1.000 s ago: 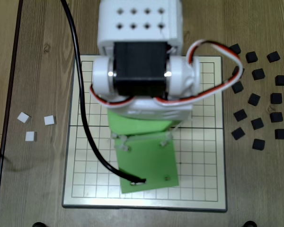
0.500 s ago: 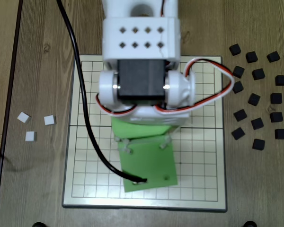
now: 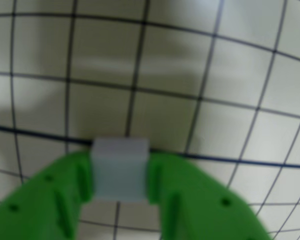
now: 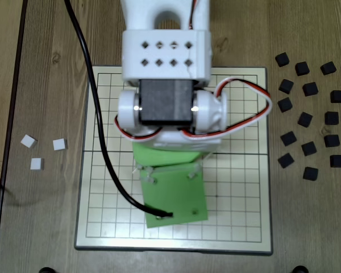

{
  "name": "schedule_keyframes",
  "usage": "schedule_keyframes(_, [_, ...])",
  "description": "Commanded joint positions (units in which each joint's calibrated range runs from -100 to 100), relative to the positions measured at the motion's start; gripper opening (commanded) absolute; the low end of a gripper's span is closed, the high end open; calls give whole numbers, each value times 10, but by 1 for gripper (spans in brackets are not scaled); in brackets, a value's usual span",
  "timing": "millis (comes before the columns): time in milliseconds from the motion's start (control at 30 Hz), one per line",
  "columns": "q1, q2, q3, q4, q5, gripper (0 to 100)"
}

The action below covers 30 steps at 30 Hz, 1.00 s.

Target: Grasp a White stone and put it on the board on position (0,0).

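Between the two green plastic fingers of the gripper (image 3: 121, 175), in the wrist view, sits the White stone (image 3: 120, 167), a small pale square block, its left and right faces pressed by the pads; the jaws stand narrow, closed upon it. It hangs over the cream board (image 3: 230, 85) with its thin black grid, its far edge just at the darker middle seam line (image 3: 250, 161) that runs across the frame. Whether a dot marking the centre crossing lies beneath cannot be told; the stone hides that spot. The piece looks light, stiff and smooth-sided, so a flat pinch on two opposite faces, as now, should suit it, though slick faces may let it twist or slip if the squeeze is loose.

From the fixed view, looking down, the white arm (image 4: 165, 57) with its black motor and the green gripper plate (image 4: 173, 196) cover the middle of the board (image 4: 244, 227), so neither the held stone nor the centre crossing shows. Three more small white tiles (image 4: 59, 144) lie on the wooden table (image 4: 45, 216) left of the board; many black square pieces (image 4: 309, 148) lie scattered to its right.
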Motion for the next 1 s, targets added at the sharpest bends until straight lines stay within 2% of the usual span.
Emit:
schedule_keyframes(0, [7,-64,-6,-5,-2,6])
schedule_keyframes(967, [8,-60,2,-23,0,6])
